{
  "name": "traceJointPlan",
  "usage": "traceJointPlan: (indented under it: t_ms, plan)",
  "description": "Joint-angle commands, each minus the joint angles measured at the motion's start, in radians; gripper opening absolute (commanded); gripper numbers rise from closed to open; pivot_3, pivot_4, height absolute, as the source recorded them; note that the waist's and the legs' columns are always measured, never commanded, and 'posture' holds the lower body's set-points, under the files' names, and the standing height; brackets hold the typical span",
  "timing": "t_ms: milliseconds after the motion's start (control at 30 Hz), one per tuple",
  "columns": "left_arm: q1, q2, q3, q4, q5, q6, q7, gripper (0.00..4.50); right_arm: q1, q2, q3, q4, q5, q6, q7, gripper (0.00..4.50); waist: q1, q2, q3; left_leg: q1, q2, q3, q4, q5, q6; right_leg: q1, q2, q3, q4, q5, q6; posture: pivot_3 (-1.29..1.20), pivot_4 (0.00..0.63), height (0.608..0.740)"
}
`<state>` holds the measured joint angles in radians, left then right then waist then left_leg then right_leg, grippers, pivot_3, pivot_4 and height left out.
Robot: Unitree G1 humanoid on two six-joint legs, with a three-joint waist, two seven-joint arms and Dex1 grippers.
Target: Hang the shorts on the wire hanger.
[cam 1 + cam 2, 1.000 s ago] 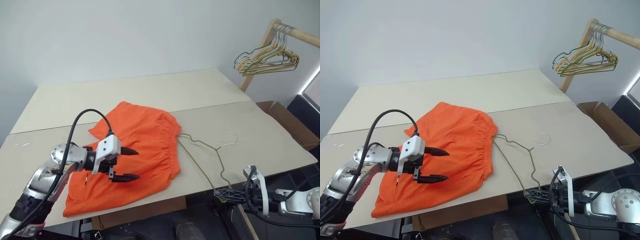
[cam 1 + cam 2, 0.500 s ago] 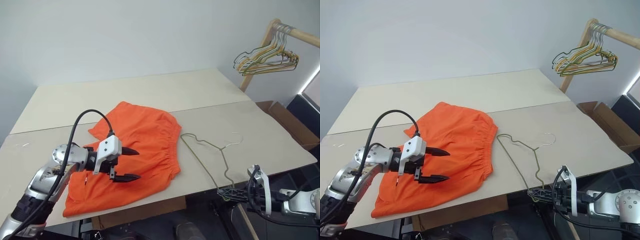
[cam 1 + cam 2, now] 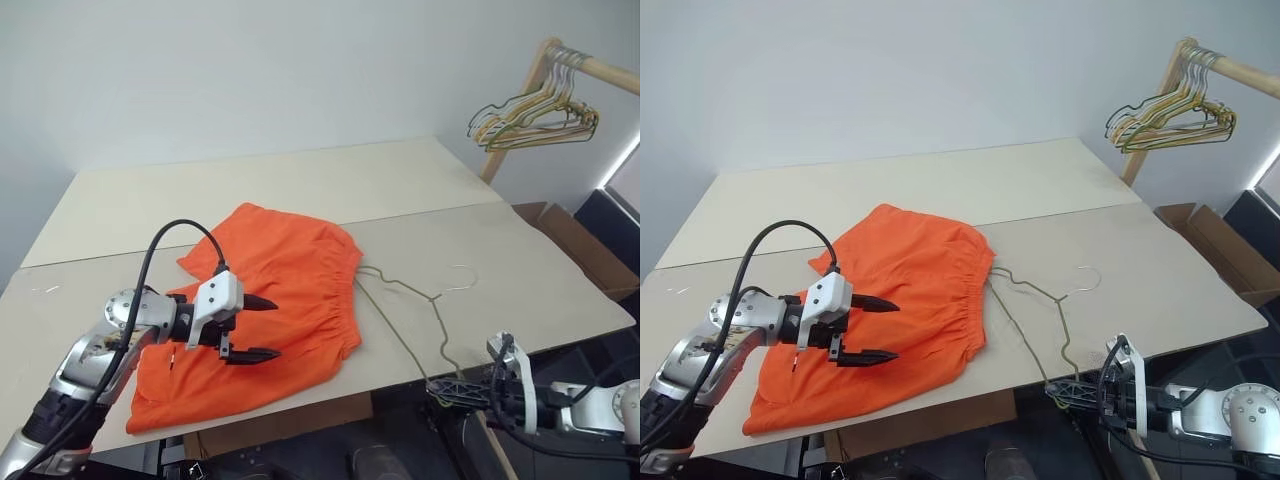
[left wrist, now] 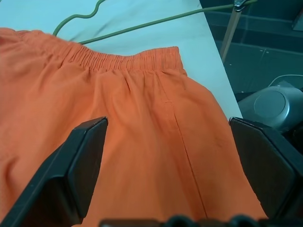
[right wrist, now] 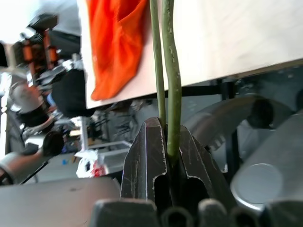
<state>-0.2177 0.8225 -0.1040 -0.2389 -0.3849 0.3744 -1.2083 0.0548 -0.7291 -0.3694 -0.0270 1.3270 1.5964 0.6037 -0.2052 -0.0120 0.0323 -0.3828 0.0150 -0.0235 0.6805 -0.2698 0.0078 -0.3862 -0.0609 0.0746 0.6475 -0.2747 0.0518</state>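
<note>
- The right gripper is sitting just off the near edge of the table, its two black fingers pinched tight on the near corner of the wire hanger; in the right wrist view two strands of the olive wire are running up out of the closed jaws.
- The hanger is looking thin, light and springy. Held by one corner it is likely flexing and swinging, so a grip nearer the hook's neck would probably be steadying it better.
- The left gripper is hovering over the shorts with its fingers spread wide and nothing between them.
- The shorts are lying flat on the table, bright orange, soft and limp; they are likely draping and sagging wherever they are lifted. The gathered elastic waistband is looking like the firmest place to pinch.
- The waistband is lying just beside the hanger's far shoulder, with the hook curling away toward the right.
- The table's near edge is running just under the gripped corner, so the wire is overhanging it there.
- Beyond the shorts the tabletop is offering broad open room.
- Far right, a bunch of coloured hangers is hanging on a wooden rail, well apart.
</note>
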Motion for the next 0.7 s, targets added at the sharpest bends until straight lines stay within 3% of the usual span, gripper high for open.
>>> traceJointPlan:
  t_ms: [33, 333, 700]
  plan:
    - [0.002, 0.006, 0.008, -0.034, 0.008, -0.020, 0.004, 4.44, -0.014, -0.025, 0.003, -0.033, 0.031, 0.016, 0.058, 0.00, 0.000, 0.000, 0.000, 0.000, 0.000, 0.000, 0.000, 0.000, 0.000, 0.000, 0.000, 0.000, 0.000, 0.000, 0.000, -0.21, 0.000, 0.740]
    - [-0.010, -0.006, -0.011, -0.021, 0.051, -0.043, 0.020, 4.44, -0.239, -0.023, 0.119, 0.183, -0.114, 0.006, 0.060, 0.00, -0.001, 0.000, 0.000, 0.001, 0.000, 0.000, 0.000, 0.000, 0.000, 0.000, 0.000, 0.001, 0.000, 0.000, 0.000, -0.20, 0.000, 0.740]
    - [0.007, -0.003, -0.004, -0.036, 0.069, -0.048, 0.041, 4.44, -0.420, -0.033, 0.293, 0.295, -0.230, 0.012, 0.246, 0.00, 0.014, 0.000, 0.000, 0.001, 0.000, 0.000, 0.000, 0.000, 0.000, 0.000, 0.000, 0.000, 0.000, 0.001, 0.000, -0.16, 0.000, 0.740]
